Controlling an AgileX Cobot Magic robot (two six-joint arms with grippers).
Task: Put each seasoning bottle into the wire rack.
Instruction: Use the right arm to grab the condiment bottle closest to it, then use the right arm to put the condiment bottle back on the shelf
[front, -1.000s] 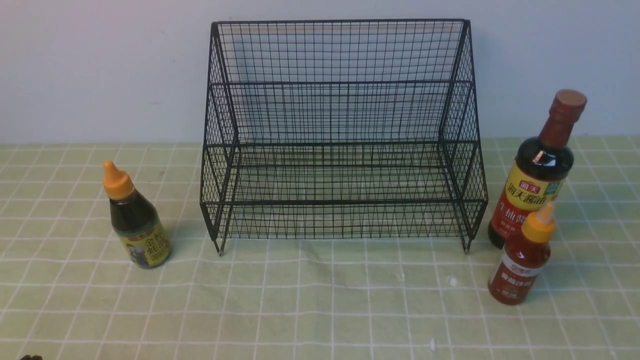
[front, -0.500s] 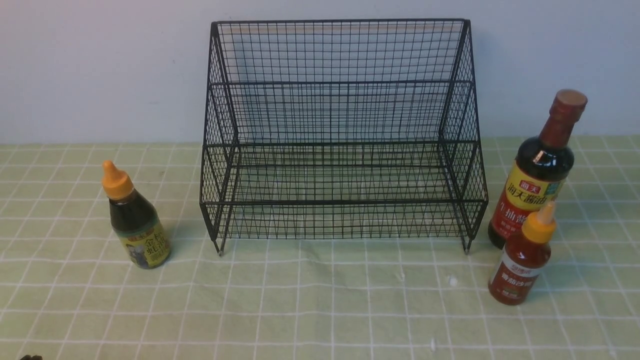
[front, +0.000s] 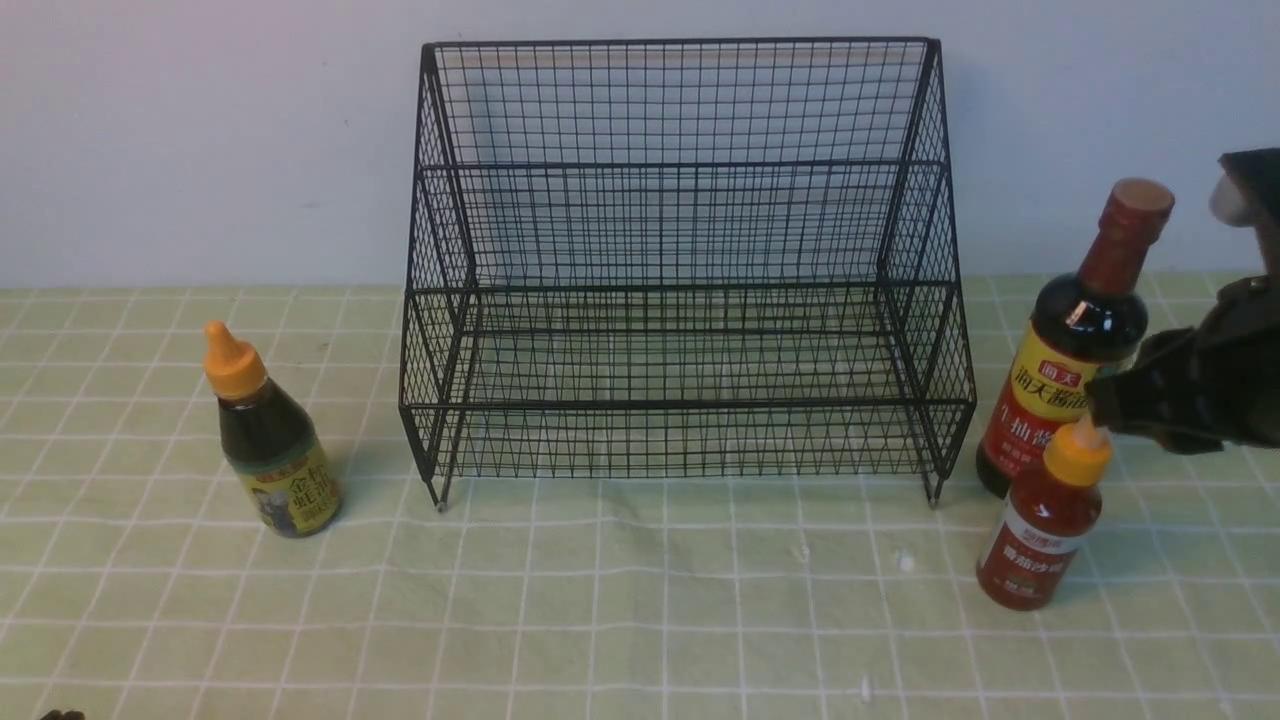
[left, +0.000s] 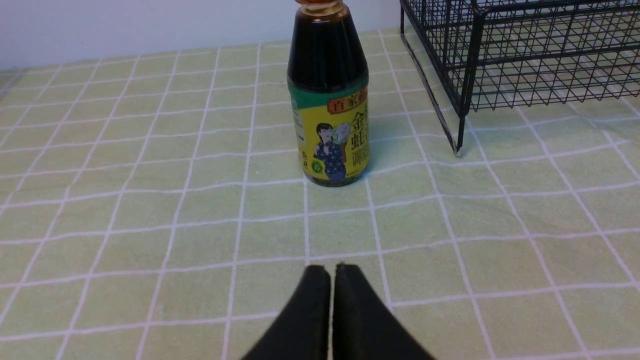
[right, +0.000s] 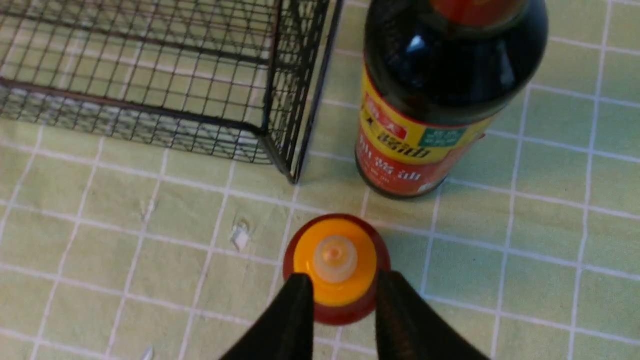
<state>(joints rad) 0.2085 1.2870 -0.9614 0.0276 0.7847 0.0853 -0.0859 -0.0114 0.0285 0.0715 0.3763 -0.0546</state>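
The near-middle bench (front: 640, 600) is being left clear; at right, the tall bottle (front: 1065, 370) is being blocked by the small red bottle (front: 1040, 530).

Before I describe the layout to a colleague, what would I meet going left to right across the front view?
Squat dark bottle with orange nozzle, black wire rack, red sauce bottle, right hand.
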